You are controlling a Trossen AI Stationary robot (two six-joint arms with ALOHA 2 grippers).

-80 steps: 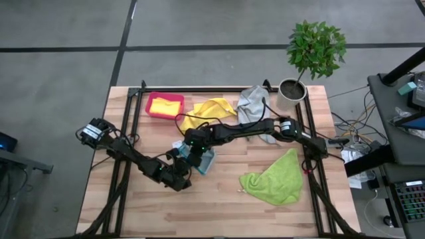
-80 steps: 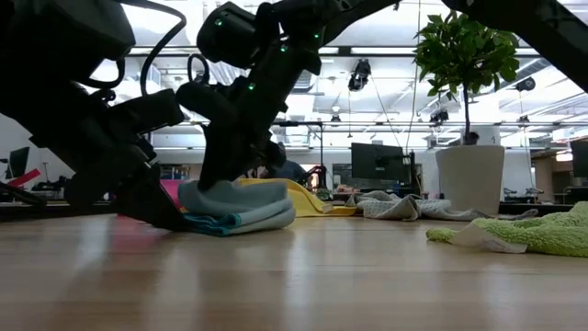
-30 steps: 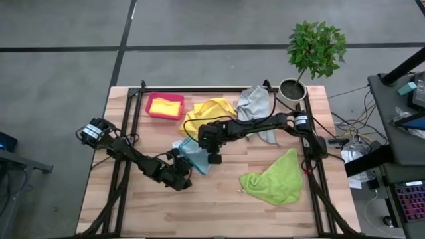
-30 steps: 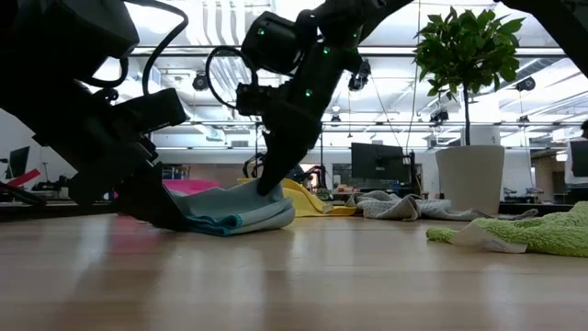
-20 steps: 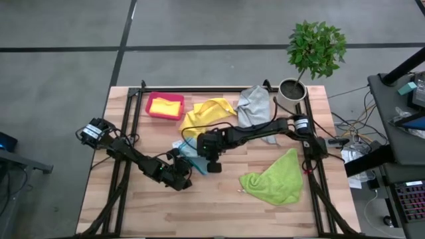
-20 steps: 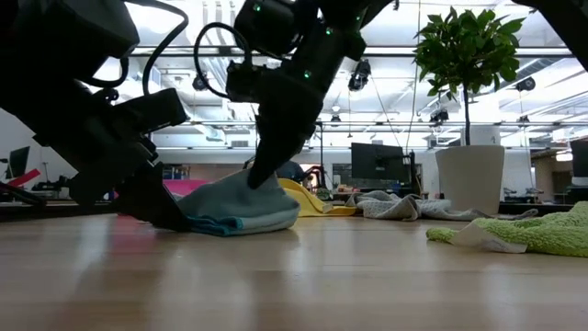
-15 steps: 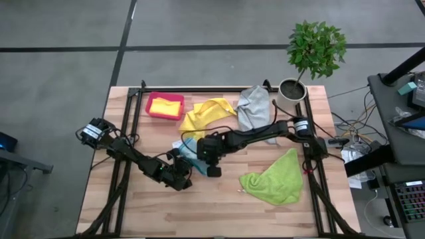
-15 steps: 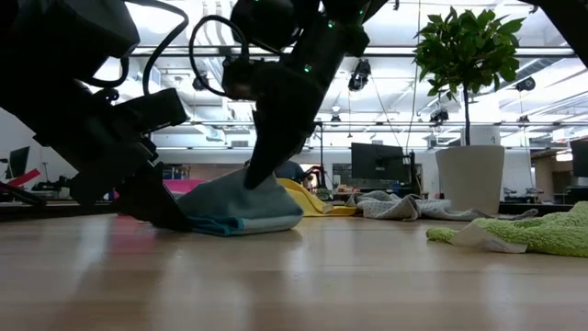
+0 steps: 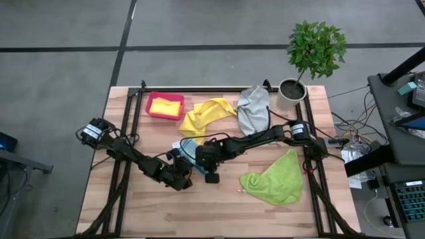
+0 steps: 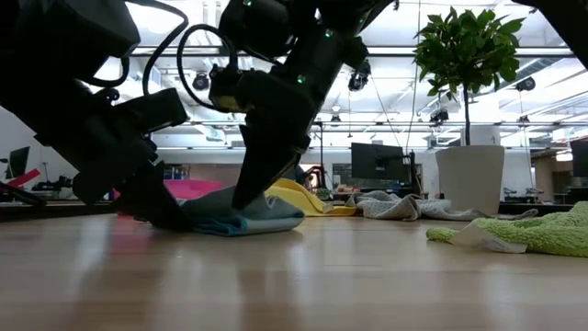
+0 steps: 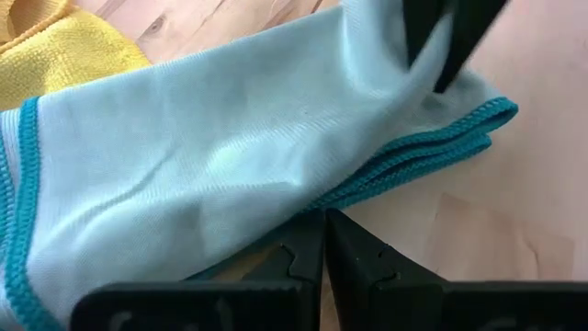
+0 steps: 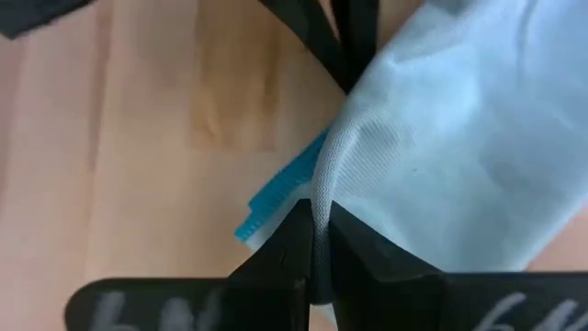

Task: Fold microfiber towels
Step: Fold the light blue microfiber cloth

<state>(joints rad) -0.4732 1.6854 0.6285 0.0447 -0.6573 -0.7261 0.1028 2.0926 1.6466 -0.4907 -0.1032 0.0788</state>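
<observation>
A light blue towel [image 10: 266,213] with a teal hem lies folded on the table's middle, mostly hidden under both arms in the high view [image 9: 188,147]. My left gripper [image 11: 323,241] is shut at its near folded edge, low on the table [image 9: 190,170]. My right gripper [image 12: 317,221] is shut on the towel's upper layer, pointing down [image 10: 241,204]. A yellow towel [image 9: 209,113], a grey towel [image 9: 252,109] and a lime green towel [image 9: 272,178] lie crumpled on the table. Another yellow towel [image 9: 165,105] lies in the bin. My left gripper has its shut fingers at the towel's hemmed folded edge [image 11: 276,241], coming at a slant from the table's near left. The fingertips hide the exact spot. That edge lies on the table. My right gripper pinches a puckered fold of the towel's upper layer [image 12: 333,175] between its two fingers, from above, pointing down. The cloth bunches at the fingers and the rest lies on the lower layers.
A pink-red bin [image 9: 150,105] stands at the far left. A potted plant [image 9: 292,93] stands at the far right corner. Bare wood lies along the near edge [image 9: 219,212].
My right gripper has moved toward the table's near edge and slightly to the right, and lower, holding the towel's upper layer. That layer rose into a hump and has been drawn over the lower layers; the end at my left gripper stayed in place.
</observation>
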